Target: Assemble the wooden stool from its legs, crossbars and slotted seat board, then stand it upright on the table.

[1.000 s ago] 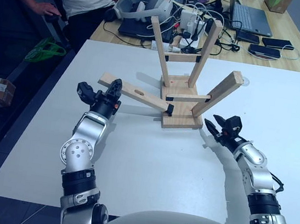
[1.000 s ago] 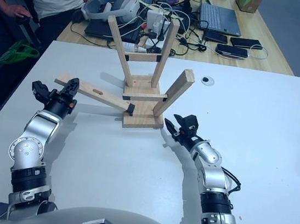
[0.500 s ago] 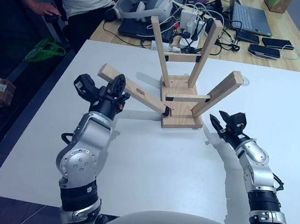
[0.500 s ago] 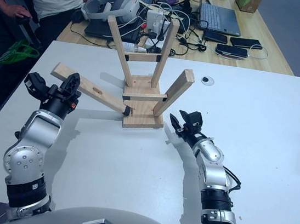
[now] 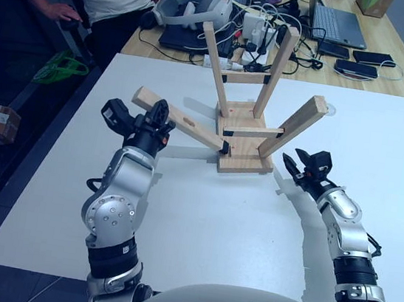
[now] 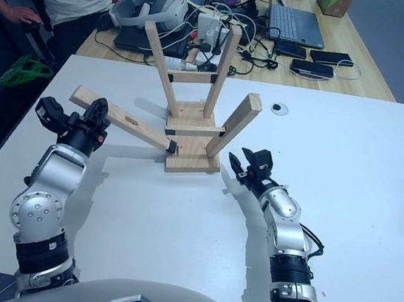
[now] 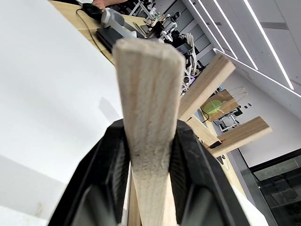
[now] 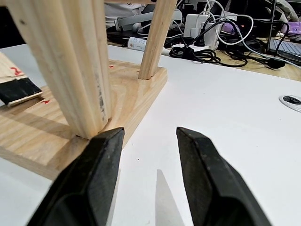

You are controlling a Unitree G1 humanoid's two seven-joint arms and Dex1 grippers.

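Leg (image 5: 194, 129), lifted since a second earlier, is clamped by the left tool (image 5: 155, 121); right tool (image 5: 291, 156) is held spread beside the seat (image 5: 247, 162).

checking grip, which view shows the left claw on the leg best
Left wrist view: the left claw clamps the leg close up, pressing both its sides. The eye views show it from above, farther off.

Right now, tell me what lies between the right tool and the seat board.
Only bare table separates right tool from seat board, per the right wrist view.
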